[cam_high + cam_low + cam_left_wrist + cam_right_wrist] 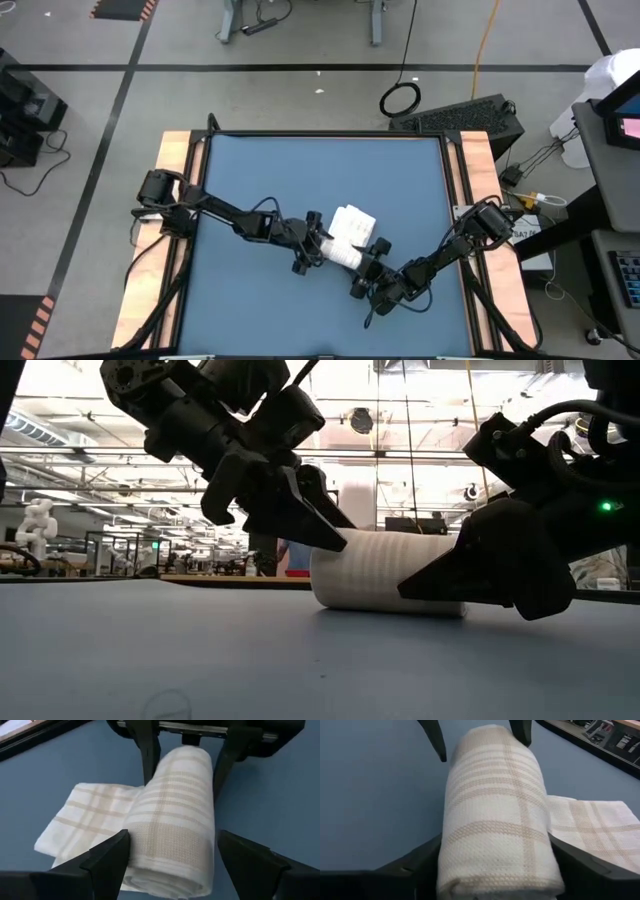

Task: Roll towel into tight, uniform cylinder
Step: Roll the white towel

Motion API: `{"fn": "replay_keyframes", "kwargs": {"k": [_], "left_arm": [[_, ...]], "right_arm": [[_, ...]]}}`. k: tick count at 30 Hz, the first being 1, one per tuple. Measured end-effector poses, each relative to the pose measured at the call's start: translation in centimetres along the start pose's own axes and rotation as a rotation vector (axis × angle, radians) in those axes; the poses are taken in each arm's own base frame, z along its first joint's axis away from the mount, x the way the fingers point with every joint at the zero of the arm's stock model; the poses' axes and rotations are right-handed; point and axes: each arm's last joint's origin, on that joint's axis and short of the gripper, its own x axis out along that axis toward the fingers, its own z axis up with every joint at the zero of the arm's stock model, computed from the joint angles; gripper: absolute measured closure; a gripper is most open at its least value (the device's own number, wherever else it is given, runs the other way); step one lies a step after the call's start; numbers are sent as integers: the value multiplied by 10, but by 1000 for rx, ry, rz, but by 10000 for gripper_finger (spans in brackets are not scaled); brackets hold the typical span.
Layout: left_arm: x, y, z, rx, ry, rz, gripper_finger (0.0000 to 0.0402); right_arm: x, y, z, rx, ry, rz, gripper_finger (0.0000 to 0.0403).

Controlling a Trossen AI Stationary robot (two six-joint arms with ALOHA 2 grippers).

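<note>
The white towel (347, 232) with faint grid lines lies mid-table, most of it wound into a thick roll (385, 570) that rests on its side on the blue table top. Its unrolled tail (85, 820) lies flat on the table toward the far side. My left gripper (322, 243) is open at the roll's left end, one finger (107, 862) on each side of it and raised a little in the low view. My right gripper (362, 268) is at the roll's right end, part open around it. My left gripper straddles the roll's left end; whether a finger touches the cloth I cannot tell. My right gripper has the roll's right end (470, 870) between its two fingers (415, 865), one on each curved side. The fingers come from the table's near right, slanting slightly down, and lie along the roll. The roll lies on the table.
Bare blue table top (300, 170) stretches all around the towel. Wooden rails (175, 190) run along the left and right sides. Both arms reach in low from the sides and meet at the roll.
</note>
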Motion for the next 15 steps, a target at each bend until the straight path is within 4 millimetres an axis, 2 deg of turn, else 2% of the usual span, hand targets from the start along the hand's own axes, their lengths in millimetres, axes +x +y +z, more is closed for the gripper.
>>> {"fn": "replay_keyframes", "kwargs": {"k": [5, 8, 15], "left_arm": [[2, -1, -2, 11, 14, -2, 92], [-1, -1, -1, 31, 46, 62, 79], [-29, -6, 32, 78, -73, 90, 61]], "right_arm": [[0, 0, 0, 0, 2, 3, 123], [0, 0, 0, 1, 3, 4, 123], [0, 0, -1, -7, 13, 6, 124]]}}
